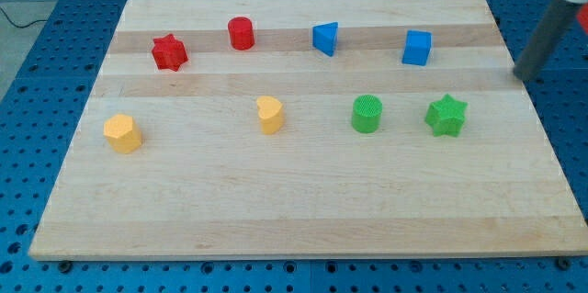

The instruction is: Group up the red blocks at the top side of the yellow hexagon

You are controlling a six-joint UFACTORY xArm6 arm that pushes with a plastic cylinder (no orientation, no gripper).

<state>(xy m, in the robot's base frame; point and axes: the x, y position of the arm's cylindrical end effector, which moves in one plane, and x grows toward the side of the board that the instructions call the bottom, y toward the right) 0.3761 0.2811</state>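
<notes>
A red star [169,52] and a red cylinder [241,33] sit near the view's top left of the wooden board [303,210]. The yellow hexagon [122,133] lies at the left, below the red star. My tip [521,76] is at the board's right edge, far to the right of the red blocks and right of the blue cube [416,48], touching no block.
A yellow heart [269,114] sits mid-board. A blue triangular block [324,38] is at the top centre. A green cylinder [367,114] and a green star [446,115] lie at the right. The blue perforated table [55,73] surrounds the board.
</notes>
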